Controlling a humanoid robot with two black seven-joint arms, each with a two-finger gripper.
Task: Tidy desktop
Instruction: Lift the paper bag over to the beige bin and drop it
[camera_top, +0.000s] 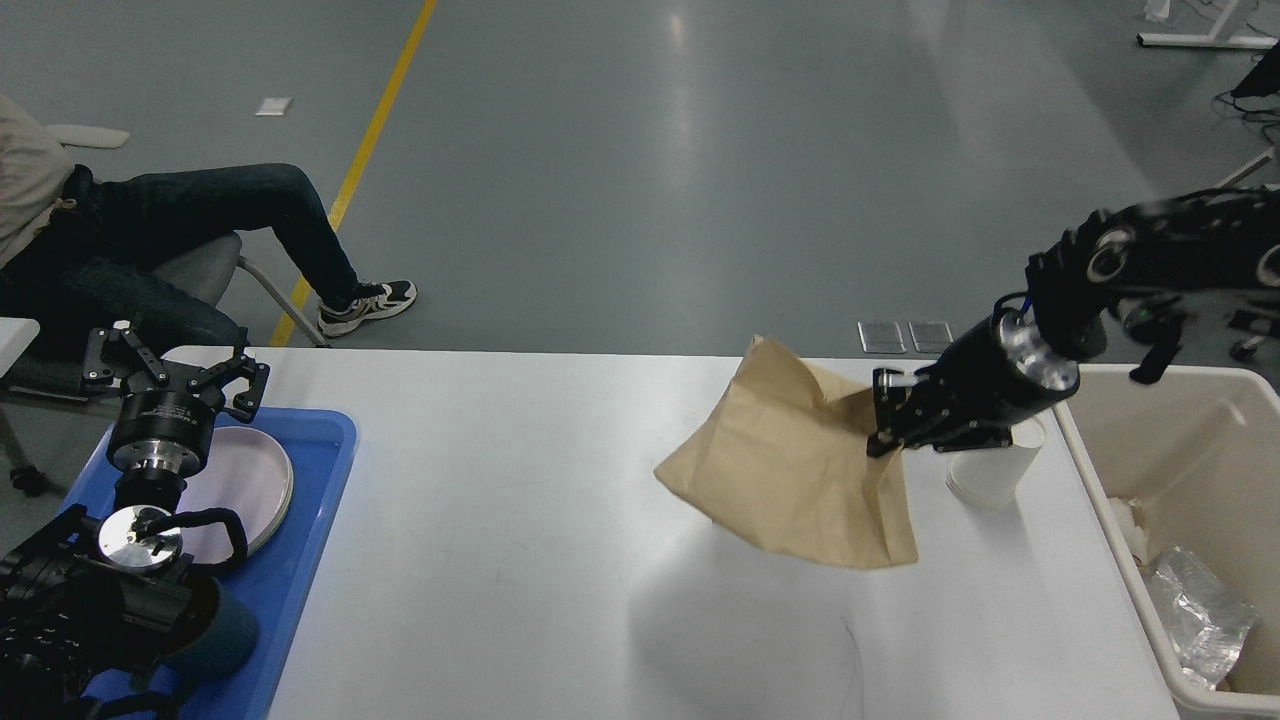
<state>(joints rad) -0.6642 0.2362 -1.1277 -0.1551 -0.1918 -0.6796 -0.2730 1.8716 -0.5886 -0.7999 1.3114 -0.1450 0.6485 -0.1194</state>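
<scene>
Desktop, white, rigid and fixed, spans the view's lower half; right gripper hangs above its right part, jaws clamped on a brown paper bag, judged light, crumple-prone, best held at its rim; left gripper, jaws apart, hovers over the blue tray at the left edge.

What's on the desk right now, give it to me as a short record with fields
desktop: white, mostly bare in the middle
right end effector: shut on brown paper bag, bag lifted off the surface
left end effector: open, holding nothing, above blue tray
tray contents: one white plate, one dark teal cup
paper cup: white, upside down, beside the bag, partly hidden by the right arm
cream bin: at the right edge, crumpled foil inside
</scene>
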